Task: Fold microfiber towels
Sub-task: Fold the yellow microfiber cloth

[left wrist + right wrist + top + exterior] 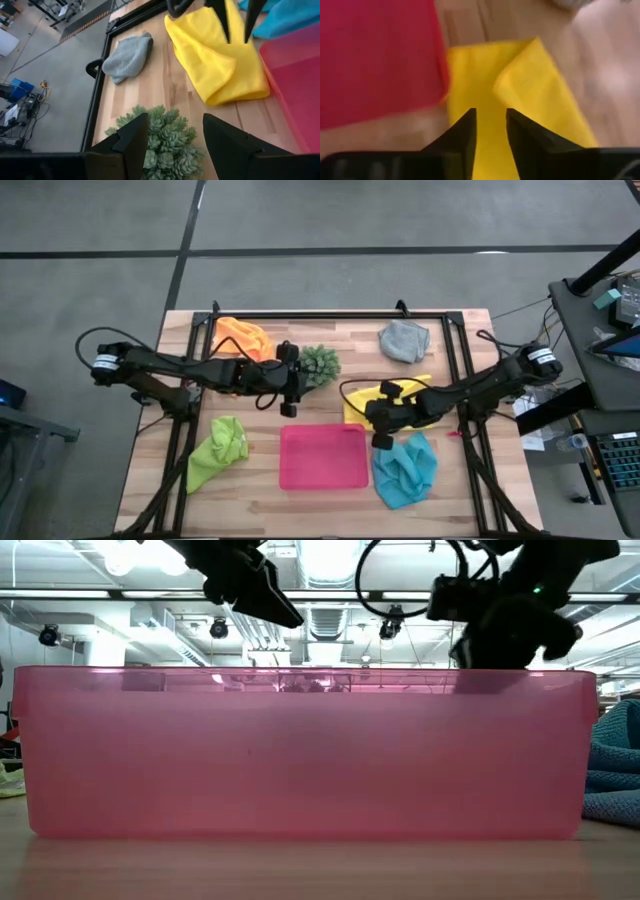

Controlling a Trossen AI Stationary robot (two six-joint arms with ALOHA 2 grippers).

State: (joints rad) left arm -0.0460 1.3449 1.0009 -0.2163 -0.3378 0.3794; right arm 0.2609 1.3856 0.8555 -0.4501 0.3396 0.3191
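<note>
A yellow towel [425, 385] [520, 95] lies folded over on the table, right of the pink tray's far corner. My right gripper [378, 430] [491, 117] hangs open just above it, fingers pointing down, touching nothing. The left wrist view shows those fingers [225, 22] apart over the yellow cloth [220, 65]. My left gripper [298, 378] [175, 122] stands open in the air by the green plant [322, 363]. An orange towel [245, 338], a grey towel [403, 340], a lime green towel [218, 450] and a light blue towel [405, 470] lie crumpled on the table.
The pink tray [323, 456] [300, 750] sits near the table's front middle, between the lime green and light blue towels. The spiky plant [165, 140] stands at the far middle. A black frame [330, 315] runs along the table's far and side edges.
</note>
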